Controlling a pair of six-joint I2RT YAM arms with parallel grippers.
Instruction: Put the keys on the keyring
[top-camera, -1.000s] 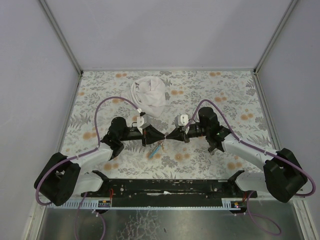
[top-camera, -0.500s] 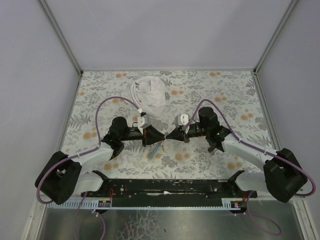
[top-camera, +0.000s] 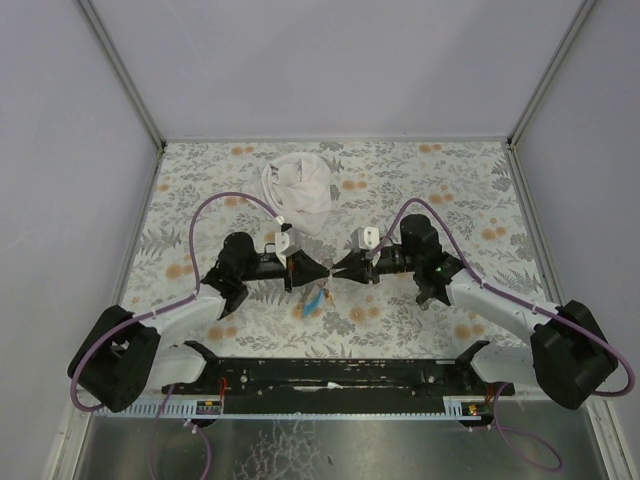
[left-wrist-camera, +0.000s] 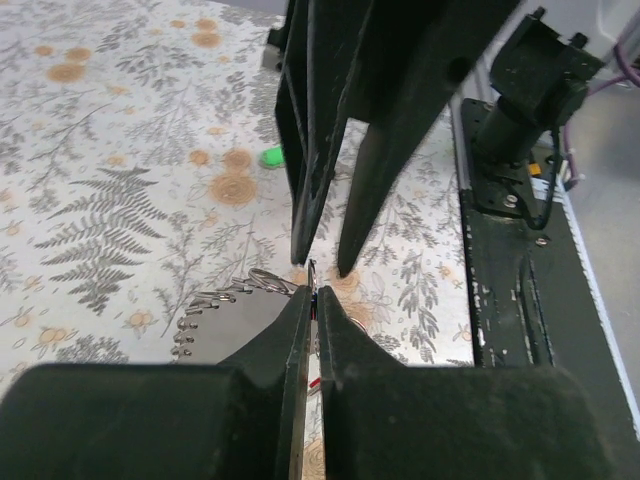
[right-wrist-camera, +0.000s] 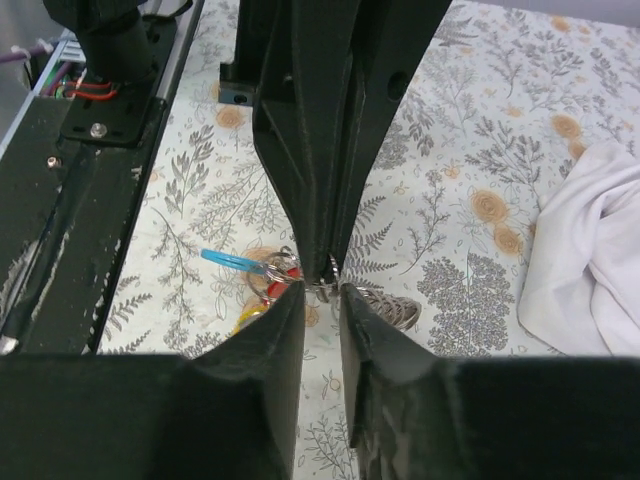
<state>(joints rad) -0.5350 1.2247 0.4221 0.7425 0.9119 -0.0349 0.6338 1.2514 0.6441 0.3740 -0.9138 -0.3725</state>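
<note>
Where both arms meet tip to tip at frame centre, left gripper pinches the keyring; right gripper fingers stand narrowly parted around it, grip undeterminable. Keys cluster just lower left.

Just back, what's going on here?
The left gripper is shut on the keyring, with red and yellow keys bunched at it. The right gripper meets it tip to tip mid-table, jaws barely parted; whether it grips anything is unclear. A green key lies loose nearby.
</note>
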